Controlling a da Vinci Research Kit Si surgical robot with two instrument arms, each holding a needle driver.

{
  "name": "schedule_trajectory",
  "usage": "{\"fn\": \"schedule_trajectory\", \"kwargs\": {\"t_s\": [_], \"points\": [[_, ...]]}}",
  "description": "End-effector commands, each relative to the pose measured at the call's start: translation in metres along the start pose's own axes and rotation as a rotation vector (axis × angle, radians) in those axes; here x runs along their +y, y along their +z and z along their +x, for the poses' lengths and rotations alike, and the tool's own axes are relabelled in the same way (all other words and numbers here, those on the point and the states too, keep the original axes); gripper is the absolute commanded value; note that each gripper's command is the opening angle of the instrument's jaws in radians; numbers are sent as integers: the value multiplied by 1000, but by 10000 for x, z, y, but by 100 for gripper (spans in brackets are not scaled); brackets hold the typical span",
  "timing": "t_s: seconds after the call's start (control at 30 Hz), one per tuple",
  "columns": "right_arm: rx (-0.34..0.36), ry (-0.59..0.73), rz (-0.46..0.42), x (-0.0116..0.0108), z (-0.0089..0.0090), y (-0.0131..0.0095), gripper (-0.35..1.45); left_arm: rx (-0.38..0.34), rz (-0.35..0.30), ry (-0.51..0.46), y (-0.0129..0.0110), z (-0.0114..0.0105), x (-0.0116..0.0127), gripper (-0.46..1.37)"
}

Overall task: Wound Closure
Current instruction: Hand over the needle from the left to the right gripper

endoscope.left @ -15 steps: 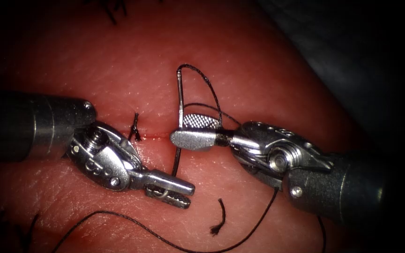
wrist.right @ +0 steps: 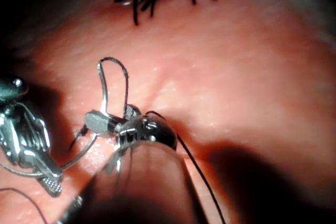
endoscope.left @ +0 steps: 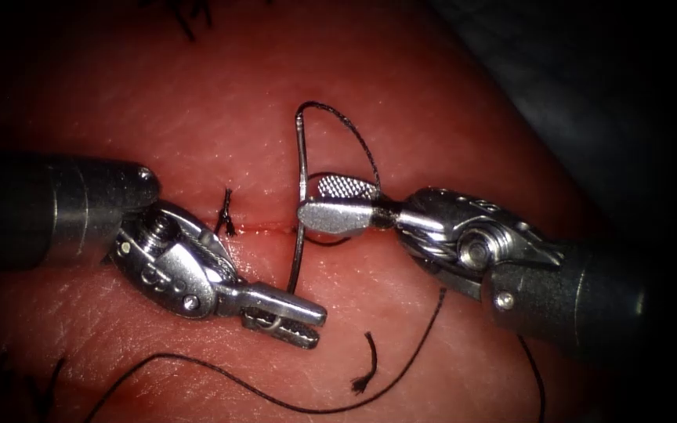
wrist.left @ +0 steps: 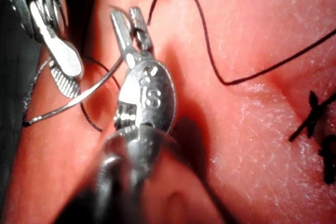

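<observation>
Needle (endoscope.left: 301,200) stands at centre frame over the cut (endoscope.left: 264,228), out of the tissue (endoscope.left: 197,117), its tip end clamped in the left claw (endoscope.left: 295,317) lower down, while the right claw (endoscope.left: 338,204) sits parted around its upper shaft, thread (endoscope.left: 346,129) looping off the top.

The right tool (endoscope.left: 337,202) has drawn back toward its own shaft, its open jaws sliding off the needle (endoscope.left: 301,205) until only their tips reach it; the toothed jaw now shows less of its face above the smooth one; the thread (endoscope.left: 401,356) trailing under the right tool's wrist has drawn in to a tighter, higher sweep; a small dark loop of it now shows just below the jaw tips.
</observation>
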Motion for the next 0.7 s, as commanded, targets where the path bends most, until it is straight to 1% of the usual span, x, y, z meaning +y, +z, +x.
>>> {"fn": "schedule_trajectory", "kwargs": {"t_s": [0.03, 0.17, 0.27, 0.33, 0.4, 0.53, 0.63, 0.67, 0.7], "points": [[2, -9, 6, 3, 2, -5, 64, 1, -4, 1, 0, 0, 0, -35], [9, -18, -12, 14, 8, -16, 65, 2, -5, 1, -3, 1, 0, -35], [9, -26, -8, 20, 11, -24, 65, 3, -6, 0, -6, 2, 0, -35], [14, -34, -14, 23, 13, -31, 72, 4, -7, 0, -6, 2, 0, -35], [11, -35, -13, 24, 13, -37, 75, 4, -6, -1, -7, 1, -1, -35], [7, -35, -5, 21, 12, -49, 85, 4, -5, -2, -5, -3, -4, -35], [5, -33, -4, 15, 11, -53, 91, 4, -4, -2, -4, -7, -6, -35], [4, -32, -4, 13, 10, -54, 94, 4, -4, -2, -3, -9, -6, -35], [3, -30, -5, 8, 10, -56, 105, 3, -4, -2, -2, -11, -7, -35]]}}
